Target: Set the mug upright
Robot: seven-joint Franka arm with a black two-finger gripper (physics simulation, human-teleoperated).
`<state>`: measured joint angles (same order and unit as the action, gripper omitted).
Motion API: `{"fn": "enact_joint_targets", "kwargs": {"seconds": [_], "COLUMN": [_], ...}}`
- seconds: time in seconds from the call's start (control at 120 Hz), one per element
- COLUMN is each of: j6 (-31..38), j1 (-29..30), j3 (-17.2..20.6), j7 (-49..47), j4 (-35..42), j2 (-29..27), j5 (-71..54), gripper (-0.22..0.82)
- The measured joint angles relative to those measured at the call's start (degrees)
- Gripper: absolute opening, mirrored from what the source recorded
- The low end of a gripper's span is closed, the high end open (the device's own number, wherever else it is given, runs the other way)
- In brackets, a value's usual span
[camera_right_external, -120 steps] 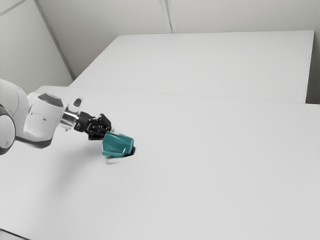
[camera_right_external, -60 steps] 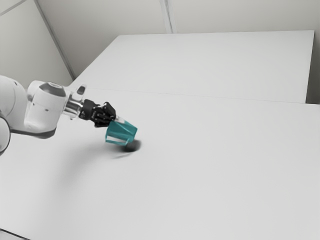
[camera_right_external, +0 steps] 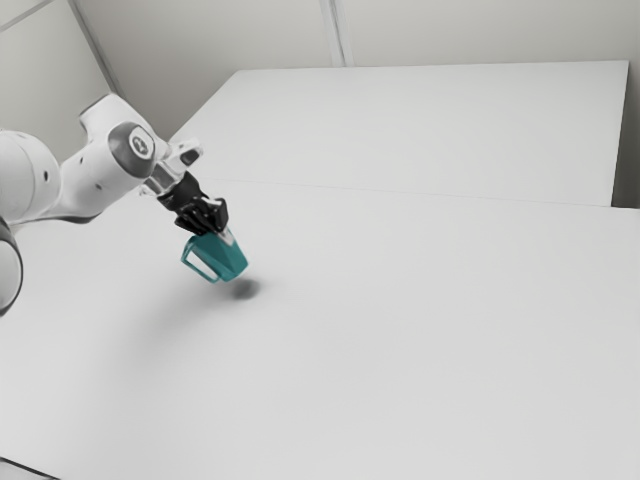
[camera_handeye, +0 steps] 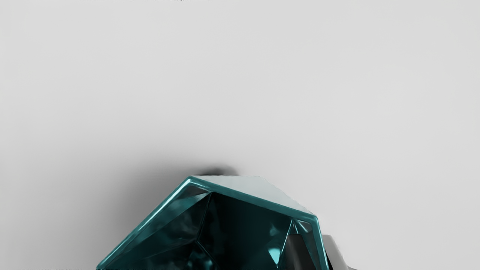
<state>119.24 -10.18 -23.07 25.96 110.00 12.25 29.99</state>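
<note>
"How did the mug [camera_handeye: 240, 225] look up close?"

"Glossy teal and faceted, with a straight-edged, angular rim. The wrist view looked into its dark inside, and one outer face was pale."

"And the gripper [camera_right_external: 222, 232]?"

"It was pinching the mug's wall. One finger [camera_handeye: 299, 253] was inside the mouth and the other outside, the wall caught between them."

"Where was the mug, then?"

"Held in the air above the bench [camera_right_external: 420, 340], tilted, its mouth toward the gripper, its base slanting down toward the exterior view's right. The handle [camera_right_external: 196, 272] was on the side toward the exterior view's left."

"How was the arm [camera_right_external: 100, 180] posed?"

"It reached in from the exterior view's left, rose a little, then bent so that the hand sloped down toward the exterior view's right."

"Anything below and past that?"

"A small, soft shadow [camera_right_external: 244, 289] lay on the bench, apart from the mug. Farther off came another pale surface [camera_right_external: 400, 130], then a light wall [camera_right_external: 460, 30] with an upright seam."
</note>
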Motion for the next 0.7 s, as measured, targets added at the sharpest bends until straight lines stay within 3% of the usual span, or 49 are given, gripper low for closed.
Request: {"fn": "enact_joint_targets", "kwargs": {"seconds": [0.25, 0.7], "j6": [5.57, 7.72], "j1": [-0.03, -0.28], "j3": [5.45, 6.03], "j7": [-10.07, -25.07], "j4": [-1.12, -1.12], "j2": [0.49, 3.01], "j5": [-18.48, -28.82], "gripper": [-0.17, -0.18]}}
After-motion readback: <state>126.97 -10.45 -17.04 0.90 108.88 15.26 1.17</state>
